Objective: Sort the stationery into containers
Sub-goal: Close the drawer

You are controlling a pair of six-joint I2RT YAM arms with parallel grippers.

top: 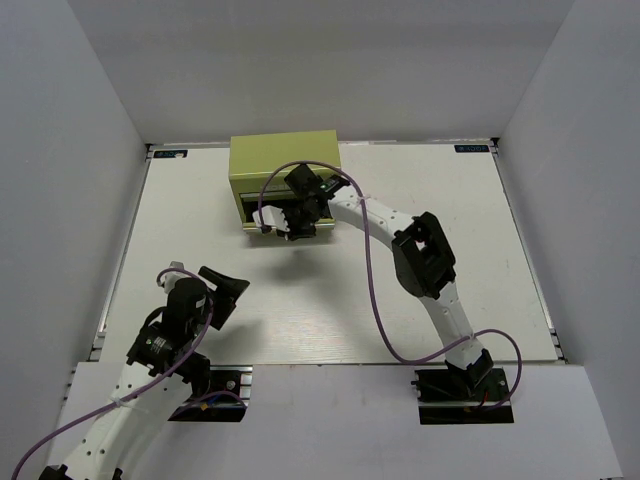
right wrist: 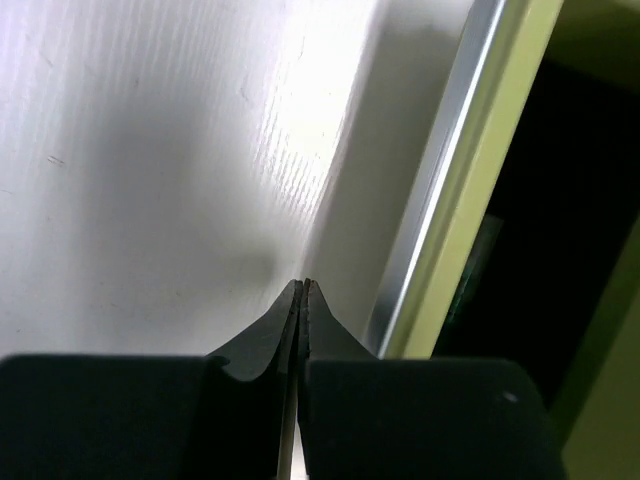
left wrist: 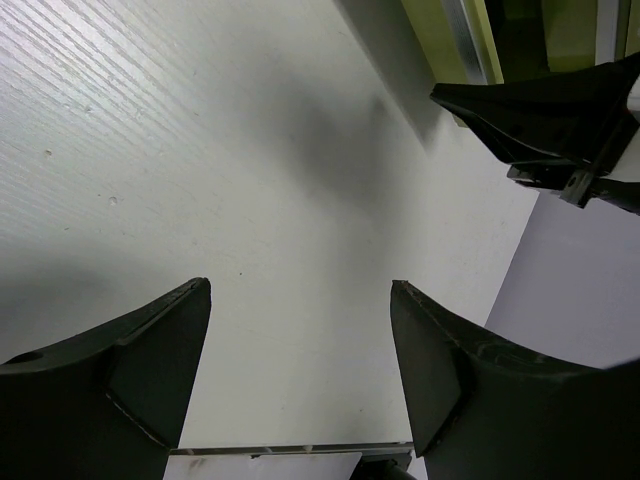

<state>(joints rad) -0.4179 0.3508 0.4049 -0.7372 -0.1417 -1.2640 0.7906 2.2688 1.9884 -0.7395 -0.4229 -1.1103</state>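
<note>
The olive-green chest (top: 283,160) stands at the far middle of the table. No pens or markers show in any view. My right gripper (top: 287,229) is shut and empty, low at the chest's front face. In the right wrist view its tips (right wrist: 303,285) are pressed together over the white table, just left of the chest's silver-edged green frame (right wrist: 500,180) and a dark opening. My left gripper (top: 232,290) is open and empty near the front left. In its wrist view (left wrist: 300,300) only bare table lies between the fingers.
The white table (top: 420,290) is walled in by grey panels on three sides. The left wrist view shows the chest's corner (left wrist: 450,40) and the right arm's black gripper (left wrist: 545,110) at upper right. Purple cables loop off both arms.
</note>
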